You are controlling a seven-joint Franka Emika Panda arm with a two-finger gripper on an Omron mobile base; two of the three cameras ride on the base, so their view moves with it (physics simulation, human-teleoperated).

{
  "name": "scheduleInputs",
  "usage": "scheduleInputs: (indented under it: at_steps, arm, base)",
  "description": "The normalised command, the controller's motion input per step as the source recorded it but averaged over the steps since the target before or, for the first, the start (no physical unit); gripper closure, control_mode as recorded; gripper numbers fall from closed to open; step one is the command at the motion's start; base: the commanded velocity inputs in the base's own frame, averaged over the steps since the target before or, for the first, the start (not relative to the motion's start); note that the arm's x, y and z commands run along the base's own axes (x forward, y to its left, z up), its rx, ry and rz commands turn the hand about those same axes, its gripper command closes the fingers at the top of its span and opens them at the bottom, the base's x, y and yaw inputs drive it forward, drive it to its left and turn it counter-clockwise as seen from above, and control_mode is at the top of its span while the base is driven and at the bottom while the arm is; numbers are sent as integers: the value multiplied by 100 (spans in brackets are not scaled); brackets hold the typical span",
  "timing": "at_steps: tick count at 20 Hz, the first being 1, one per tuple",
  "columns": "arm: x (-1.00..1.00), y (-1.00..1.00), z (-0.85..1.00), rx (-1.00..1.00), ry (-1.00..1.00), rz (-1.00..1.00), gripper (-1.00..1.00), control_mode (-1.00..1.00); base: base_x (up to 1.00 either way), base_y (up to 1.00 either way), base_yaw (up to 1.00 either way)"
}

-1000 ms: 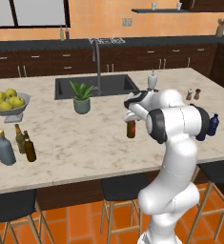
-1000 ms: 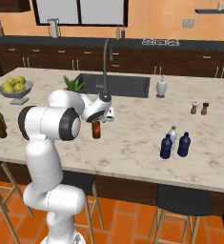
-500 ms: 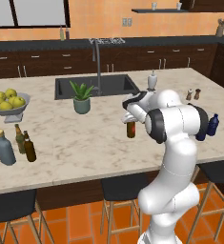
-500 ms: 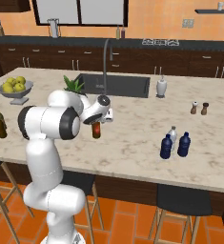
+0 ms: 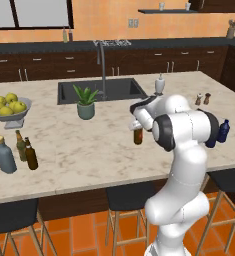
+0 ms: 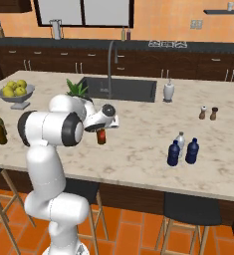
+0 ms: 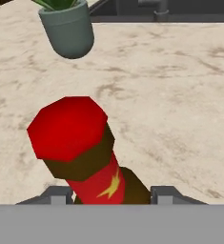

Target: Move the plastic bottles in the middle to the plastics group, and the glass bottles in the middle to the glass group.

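My gripper (image 5: 137, 123) has closed on the slim dark brown glass bottle with the red cap (image 7: 80, 147), mid-worktop toward the front edge. From the earlier frames it has barely shifted, so I judge the grasp fresh. It belongs by the grey-blue cork-stoppered bottle (image 5: 4, 155) at the left end.

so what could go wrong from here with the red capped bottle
The gripper sits over the red-capped bottle, which shows centred between the fingertips in the hand view, but it could still tip in the grasp. On the way to the glass group it might brush the potted plant. That group stands tightly packed; setting the bottle down could knock one over.
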Motion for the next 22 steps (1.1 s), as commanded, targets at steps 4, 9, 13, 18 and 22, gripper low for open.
scheduleInputs:
  at_steps: [4, 9, 13, 18, 22]
  arm:
    - [-23, 0, 14, 5, -2, 5, 100, -100]
    - [-49, 30, 41, 21, 2, 8, 100, -100]
    - [-53, 68, 32, 19, 5, 10, 100, -100]
    - [-40, 87, 28, 1, 8, 16, 100, -100]
    - [-39, 94, 20, 0, 5, 20, 100, -100]
  base:
    - [0, 0, 0]
    - [0, 0, 0]
    - [0, 0, 0]
    - [0, 0, 0]
    - [0, 0, 0]
